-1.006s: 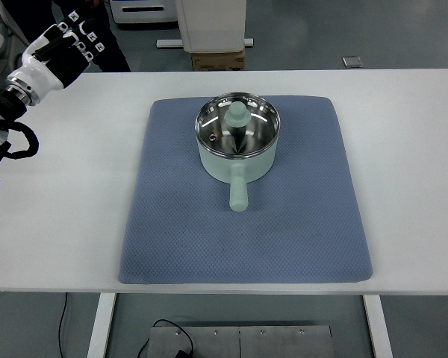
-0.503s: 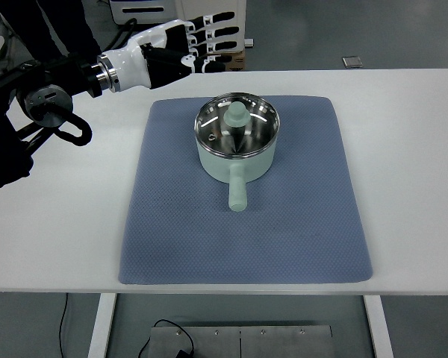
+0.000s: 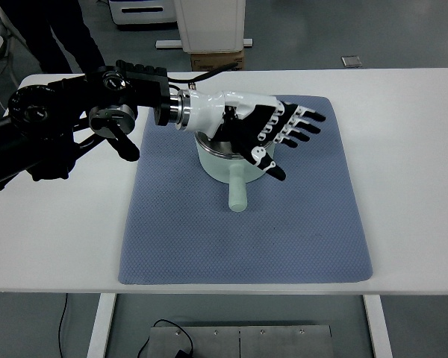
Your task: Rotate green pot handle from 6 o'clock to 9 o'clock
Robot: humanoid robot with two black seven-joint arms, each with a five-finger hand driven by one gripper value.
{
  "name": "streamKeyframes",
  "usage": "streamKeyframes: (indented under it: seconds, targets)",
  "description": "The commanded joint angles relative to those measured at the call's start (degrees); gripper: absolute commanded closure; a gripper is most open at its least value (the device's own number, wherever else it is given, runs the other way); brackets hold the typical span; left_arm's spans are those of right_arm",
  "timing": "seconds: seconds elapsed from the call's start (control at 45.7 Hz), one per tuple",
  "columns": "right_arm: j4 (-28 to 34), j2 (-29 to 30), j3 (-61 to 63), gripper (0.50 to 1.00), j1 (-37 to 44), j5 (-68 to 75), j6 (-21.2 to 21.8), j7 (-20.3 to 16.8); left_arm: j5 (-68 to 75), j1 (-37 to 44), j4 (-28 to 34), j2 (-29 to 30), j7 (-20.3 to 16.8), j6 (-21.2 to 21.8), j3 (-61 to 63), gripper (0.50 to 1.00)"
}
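Now the left hand [image 3: 265, 134] is seen stretched over the green pot [image 3: 222, 165], whereas half a second earlier it was held beyond the mat's 11 o'clock corner, above the table's far edge, and a second ago it was only at the picture's upper left. Its fingers [image 3: 302, 125] are spread wide and straight, pointing toward 3 o'clock, and nothing is held in them; whether the palm touches the lid cannot be told. Most of the pot's top is covered by the hand and its white wrist. The pot itself has not been shifted: it is set on the far half of the blue mat [image 3: 284, 239], near the middle, and its handle [image 3: 237, 191] is pointed at 6 o'clock as before. The mat lies on the white table [image 3: 411, 149]. The black left arm [image 3: 75, 119] is extended in from 9 o'clock.
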Motion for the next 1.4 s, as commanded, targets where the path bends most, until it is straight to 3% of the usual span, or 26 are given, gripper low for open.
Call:
streamKeyframes:
  seconds: [0.0, 0.35, 0.416, 0.547, 1.378]
  targets:
    - [0.01, 0.0, 0.0, 0.5, 0.0, 0.0, 0.0, 0.01, 1.36, -0.01, 0.07, -0.25, 0.79, 0.01, 1.36, 0.5]
    - [0.01, 0.0, 0.0, 0.5, 0.0, 0.0, 0.0, 0.01, 2.24, -0.1, -0.01, -0.34, 1.4, 0.01, 4.44, 0.5]
    - [0.01, 0.0, 0.0, 0.5, 0.0, 0.0, 0.0, 0.01, 2.15, -0.45, -0.01, -0.43, 4.3, 0.01, 4.97, 0.5]
    - [0.01, 0.0, 0.0, 0.5, 0.0, 0.0, 0.0, 0.01, 2.24, -0.8, -1.15, -0.16, 6.24, 0.01, 6.63, 0.5]
    - [0.01, 0.0, 0.0, 0.5, 0.0, 0.0, 0.0, 0.01, 1.54, -6.17, -3.97, 3.17, 6.24, 0.01, 16.48, 0.5]
